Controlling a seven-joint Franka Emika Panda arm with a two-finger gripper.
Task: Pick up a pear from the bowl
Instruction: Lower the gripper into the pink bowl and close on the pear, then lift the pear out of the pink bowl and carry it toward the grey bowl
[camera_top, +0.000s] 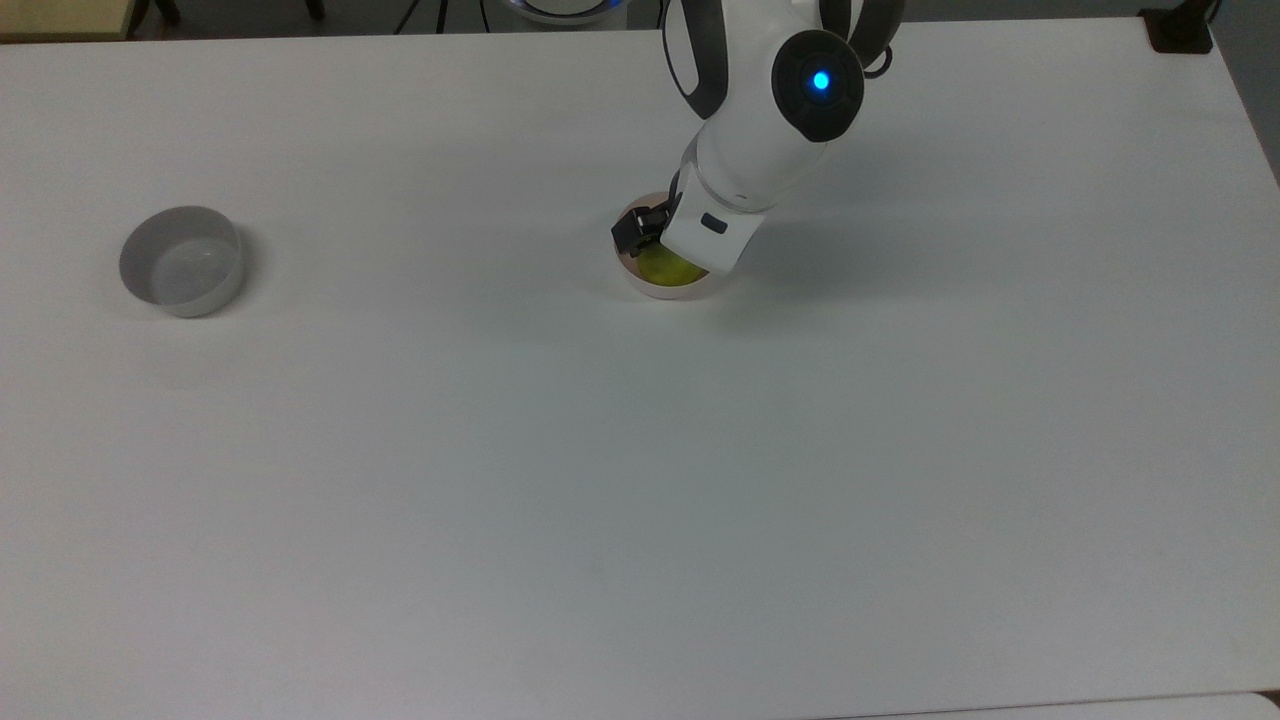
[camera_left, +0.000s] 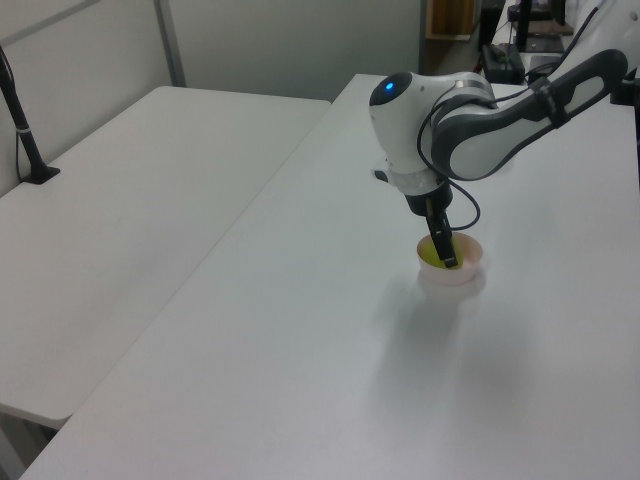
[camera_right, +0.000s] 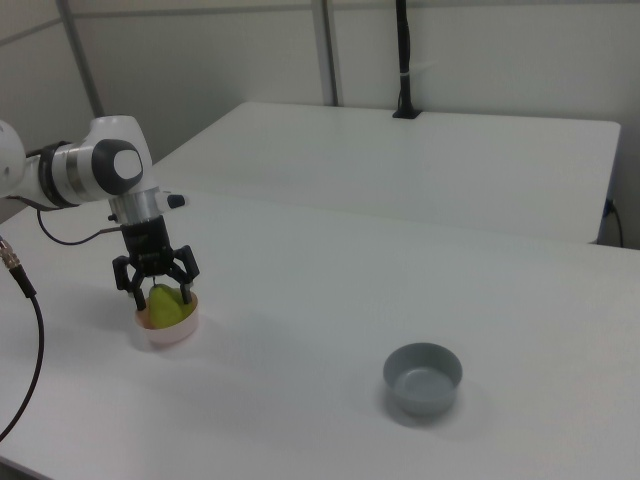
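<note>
The yellow-green pear (camera_right: 166, 308) lies in the pale pink bowl (camera_right: 170, 335) near the middle of the white table. My gripper (camera_right: 160, 297) has come down into the bowl and is open, with one black finger on each side of the pear. In the top view the white hand covers most of the pear (camera_top: 662, 268), and one dark finger (camera_top: 630, 232) shows at the bowl (camera_top: 648, 290) rim. In the left view the gripper (camera_left: 446, 256) reaches down into the bowl (camera_left: 452, 279).
A grey bowl (camera_top: 182, 260) stands alone far toward the top view's left, and it is seen as well in the right view (camera_right: 423, 378). A second white table (camera_left: 120, 200) adjoins this one, with a black pole (camera_right: 402, 60) clamped to its far edge.
</note>
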